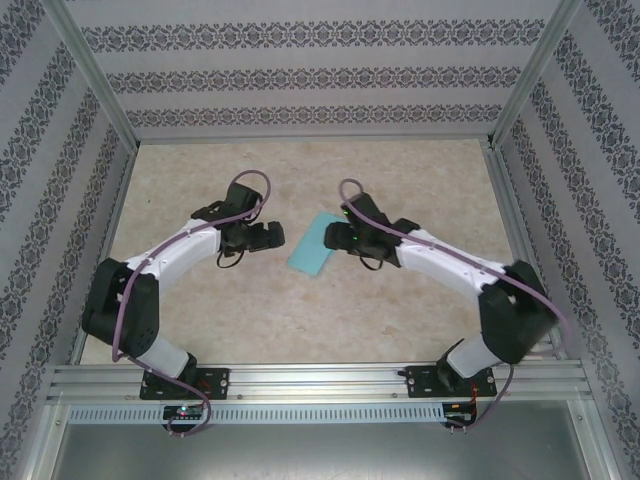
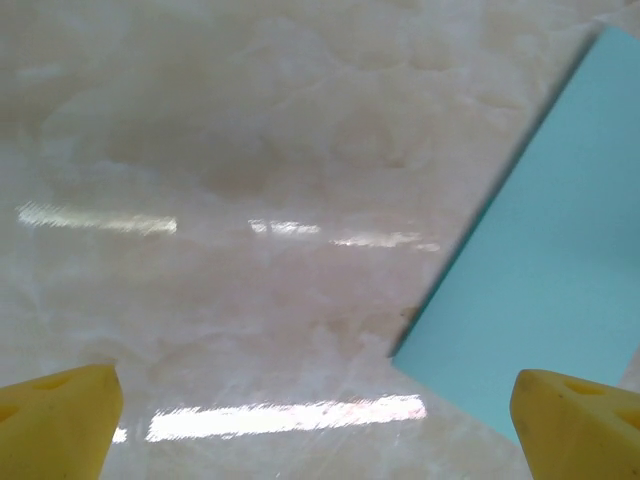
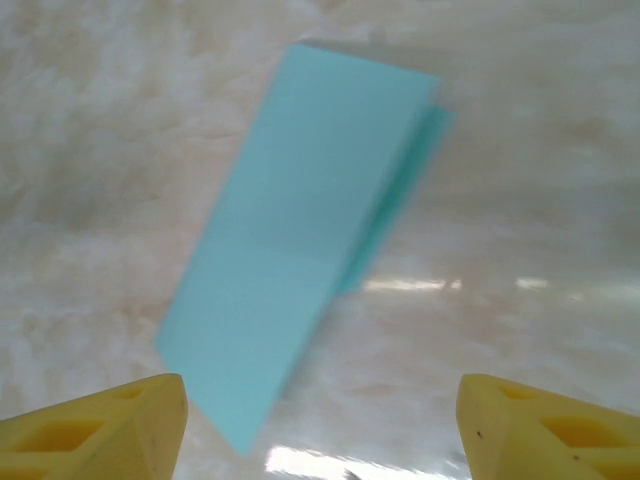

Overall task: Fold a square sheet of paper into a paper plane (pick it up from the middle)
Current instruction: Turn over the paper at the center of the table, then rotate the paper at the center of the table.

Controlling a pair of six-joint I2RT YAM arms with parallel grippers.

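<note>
- The marbled beige table carries the sheet.
- The square sheet of paper, folded into a 2-layer teal strip, lies flat mid-table between both grippers.
- The left gripper is just left of the strip, fingers spread wide and empty.
- The right gripper is at the strip's right edge, fingers apart and clamping nothing.

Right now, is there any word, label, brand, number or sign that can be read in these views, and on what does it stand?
None can be read.
blue paper: plain on the side that shows, no print.
walls: bands of ornament, no letters.
table top: marbled pattern, no marking.
small board below the left arm's base: any marking is too small to read.
</note>
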